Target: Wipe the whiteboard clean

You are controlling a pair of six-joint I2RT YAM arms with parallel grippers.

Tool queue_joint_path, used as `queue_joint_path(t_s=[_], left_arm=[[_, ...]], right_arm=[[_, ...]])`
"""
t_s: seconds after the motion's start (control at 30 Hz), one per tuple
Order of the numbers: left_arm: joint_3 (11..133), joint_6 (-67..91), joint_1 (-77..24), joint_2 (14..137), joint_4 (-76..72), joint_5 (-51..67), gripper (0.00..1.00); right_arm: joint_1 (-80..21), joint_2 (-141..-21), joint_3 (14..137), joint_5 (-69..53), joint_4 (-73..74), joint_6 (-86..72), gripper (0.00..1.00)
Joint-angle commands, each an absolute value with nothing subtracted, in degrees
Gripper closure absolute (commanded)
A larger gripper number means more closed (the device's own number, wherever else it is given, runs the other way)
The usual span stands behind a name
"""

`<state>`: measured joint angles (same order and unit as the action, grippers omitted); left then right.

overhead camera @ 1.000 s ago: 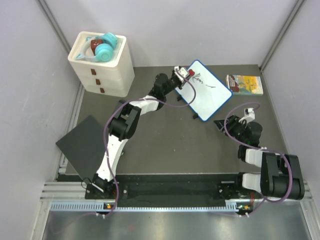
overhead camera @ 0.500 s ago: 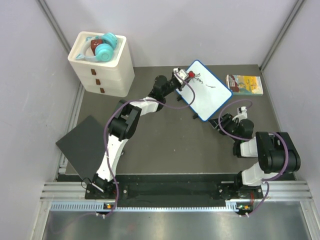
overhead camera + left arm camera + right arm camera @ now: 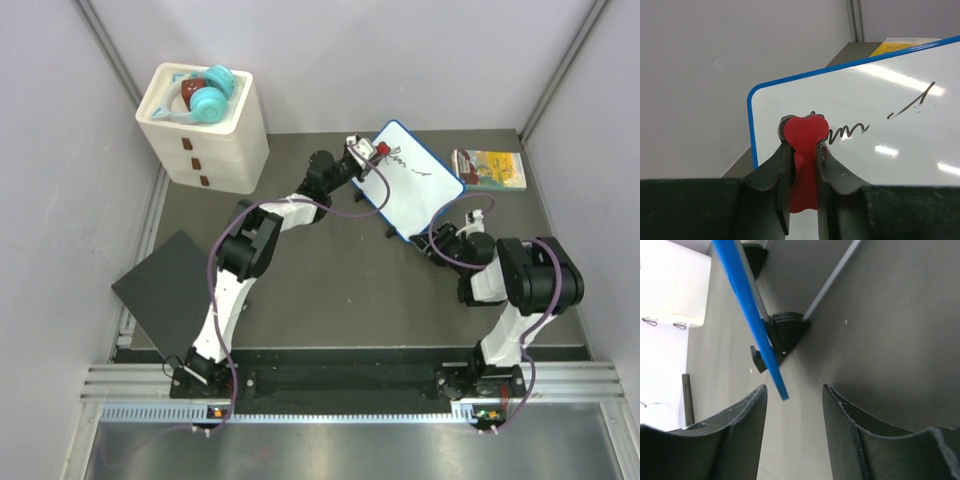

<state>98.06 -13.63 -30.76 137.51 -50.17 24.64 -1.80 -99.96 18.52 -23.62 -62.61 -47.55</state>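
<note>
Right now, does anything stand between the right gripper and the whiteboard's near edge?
Nothing visible does. In the right wrist view, the blue rim of the whiteboard lies just ahead of the open right gripper, in line with its gap, with nothing between them.

Glossy, smooth whiteboard (image 3: 890, 150) w/ blue plastic-looking rim; matt red eraser (image 3: 803, 134); matt dk-grey tabletop (image 3: 880, 315), faintly speckled.

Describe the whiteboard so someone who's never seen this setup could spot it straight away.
On the dark grey tabletop, look toward the far right, just left of the small colourful book. The small white rectangular whiteboard stands propped up there. Its thin blue rim and black handwriting set it apart from the book and the flat black square panel at the left edge.
</note>
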Motion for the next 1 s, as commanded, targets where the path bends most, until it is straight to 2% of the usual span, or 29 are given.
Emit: queue_joint_path(t_s=[0.0,0.37,0.47,0.7,0.97], left_arm=[[99.49,-13.54,-30.23,134.38,-53.26,25.40,1.00],[100.37,-12.92,-29.97,135.18,-52.82,25.23,1.00],[100.54,-11.96,-29.88,135.53,-53.87,25.05,1.00],[101.16,-10.55,-29.79,136.23,-53.88,25.23,1.00],[99.93,-9.05,-29.79,135.97,-55.37,24.08,1.00]], right_arm=[[-3.25,-102.74,21.36,-23.64,-68.72,-48.78,0.53],[-3.52,-111.00,24.26,-26.71,-77.51,-51.59,0.64],[-3.52,-111.71,24.43,-27.33,-79.02,-52.29,0.69],[-3.52,-111.97,25.05,-30.32,-76.38,-52.65,1.00],[-5.36,-106.97,28.30,-28.84,-53.81,-45.71,1.00]])
